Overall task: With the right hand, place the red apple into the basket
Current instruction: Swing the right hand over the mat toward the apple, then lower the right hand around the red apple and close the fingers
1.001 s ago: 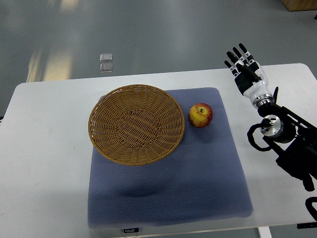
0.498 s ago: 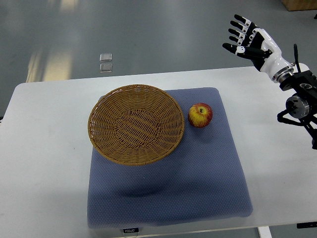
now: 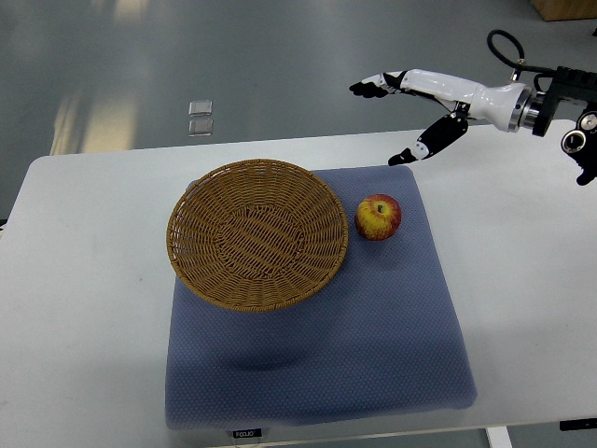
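Observation:
A red and yellow apple (image 3: 378,217) rests on the blue mat (image 3: 373,327), just right of the round wicker basket (image 3: 256,233), which holds nothing. My right hand (image 3: 401,105) reaches in from the right edge, raised above the table's far side. Its fingers (image 3: 373,87) are spread and point left, the thumb hangs down toward the mat's back corner. The hand is open and holds nothing, and it hovers up and to the right of the apple, apart from it. My left arm does not show.
The white table (image 3: 84,280) carries the mat. Its far edge runs just behind the basket, with grey floor beyond. Two small clear squares (image 3: 200,118) lie on the floor. A brown box corner (image 3: 564,7) shows at the top right.
My right arm has swung from the table's right side upward and leftward. The hand has turned from fingers pointing up to fingers pointing left, now closer to the apple. Apple and basket stayed put.

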